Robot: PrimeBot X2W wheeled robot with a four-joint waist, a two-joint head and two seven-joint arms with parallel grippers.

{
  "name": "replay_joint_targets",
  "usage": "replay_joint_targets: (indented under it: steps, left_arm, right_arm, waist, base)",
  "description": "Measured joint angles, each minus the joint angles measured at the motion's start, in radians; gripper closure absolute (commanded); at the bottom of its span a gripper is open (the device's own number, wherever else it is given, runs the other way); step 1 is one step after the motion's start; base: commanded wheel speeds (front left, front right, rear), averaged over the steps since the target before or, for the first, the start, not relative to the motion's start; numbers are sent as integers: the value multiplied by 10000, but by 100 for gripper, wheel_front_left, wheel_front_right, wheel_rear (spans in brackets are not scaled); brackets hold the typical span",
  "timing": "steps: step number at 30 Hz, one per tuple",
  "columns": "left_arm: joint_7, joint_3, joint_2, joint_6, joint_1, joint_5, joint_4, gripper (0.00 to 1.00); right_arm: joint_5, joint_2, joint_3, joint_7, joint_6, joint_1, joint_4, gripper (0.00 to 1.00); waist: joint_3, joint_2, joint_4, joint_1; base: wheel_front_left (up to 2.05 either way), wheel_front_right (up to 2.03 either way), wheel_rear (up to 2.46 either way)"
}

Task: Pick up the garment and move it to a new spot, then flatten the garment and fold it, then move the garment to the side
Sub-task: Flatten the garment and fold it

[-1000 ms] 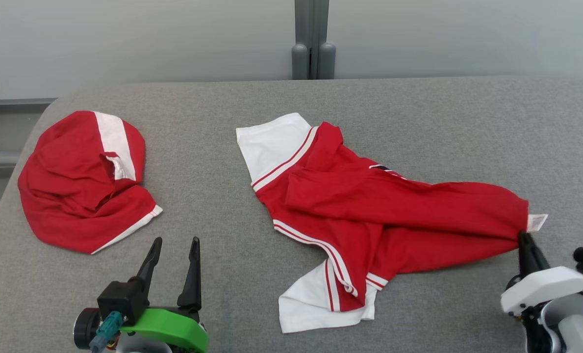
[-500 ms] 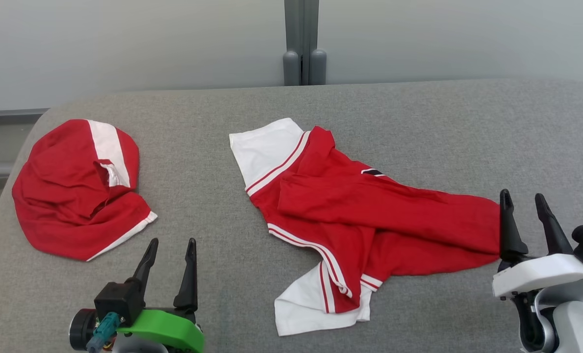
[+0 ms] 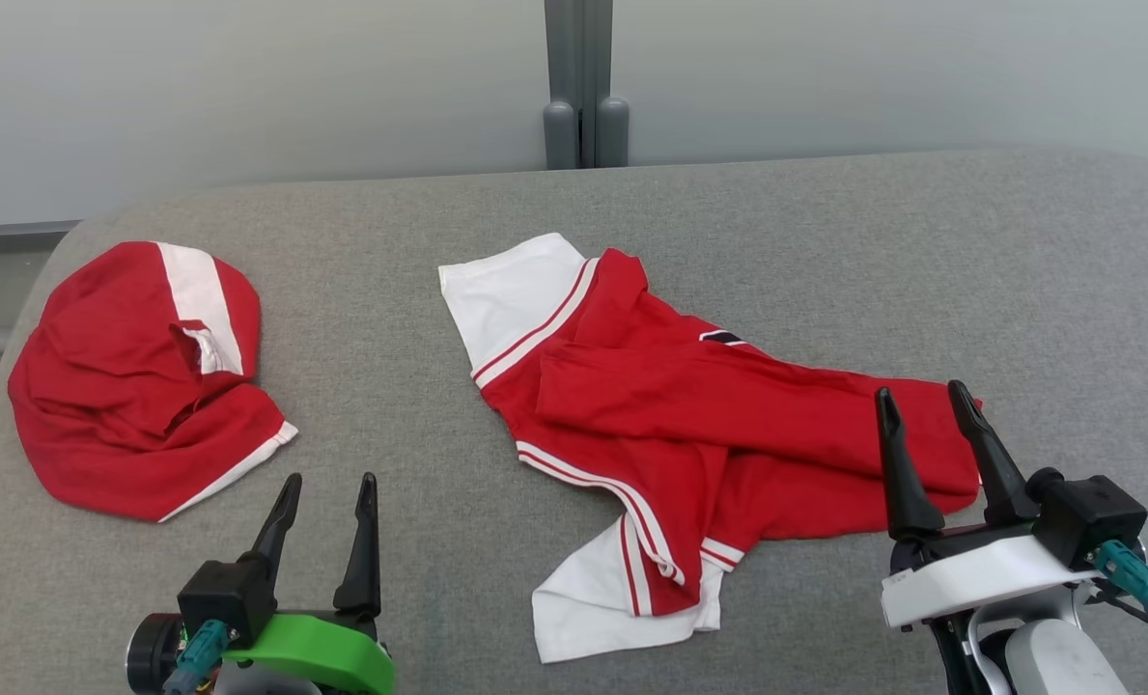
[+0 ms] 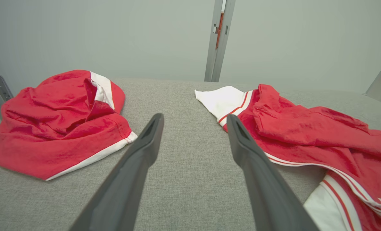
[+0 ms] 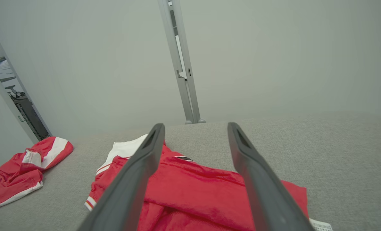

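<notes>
A red garment (image 3: 689, 415) with white sleeves and striped trim lies crumpled and partly spread in the middle of the grey table (image 3: 825, 241); the wrist views show the garment (image 4: 305, 128) (image 5: 203, 189) too. My right gripper (image 3: 921, 391) (image 5: 195, 125) hovers open over its right end, fingers apart, with nothing between them. My left gripper (image 3: 330, 478) (image 4: 195, 117) stands open near the table's front edge, over bare table left of the garment.
A second red and white garment (image 3: 120, 405) (image 4: 55, 122) (image 5: 20, 166) lies bunched at the table's left edge. A grey post (image 3: 585, 87) stands behind the table against a pale wall. Bare grey surface spreads at the back and right.
My right gripper has opened and let go of the garment's right end, then risen above it. That end has settled on the table. The camera has shifted slightly.
</notes>
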Motion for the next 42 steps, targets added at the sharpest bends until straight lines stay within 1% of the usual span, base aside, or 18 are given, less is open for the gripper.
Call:
replay_joint_targets:
  steps: [6, 10, 20, 25, 30, 35, 42]
  left_arm:
    - [0, -42, 0, -8, -4, 69, -6, 0]
    - [0, -479, 0, -12, -35, 102, 69, 0]
    - [0, -2993, -2, -58, -439, 19, 706, 0]
    - [0, -4238, -8, -58, -702, -284, 1206, 0]
    - [0, -5204, -10, -73, -1037, -458, 1829, 0]
    - [0, -5735, 29, -73, -1294, -727, 2385, 0]
    - [0, -5881, 61, -73, -1718, -1058, 2959, 0]
  right_arm:
    - [-33, 117, 155, -40, 0, 97, -17, 0]
    - [-46, 174, 88, -40, 0, 97, -100, 0]
    - [-174, 240, -234, -42, -2, 9, -148, 0]
    - [-176, 284, -261, -42, 0, -14, -132, 0]
    - [-174, 330, -259, -42, 0, -77, -109, 0]
    - [-174, 355, -278, -42, -2, -144, -111, 0]
    - [-173, 380, -213, -42, -2, -269, -113, 0]
  waist:
    - [76, 0, -88, 0]
    - [151, 0, -147, 0]
    - [321, 0, -530, 0]
    - [391, 0, -862, 0]
    - [514, 0, -1228, 0]
    - [669, 0, -1566, 0]
    - [912, 0, -1916, 0]
  base:
    - [0, 0, 0]
    - [0, 0, 0]
    - [0, 0, 0]
    - [0, 0, 0]
    - [0, 0, 0]
    - [0, 0, 0]
    - [0, 0, 0]
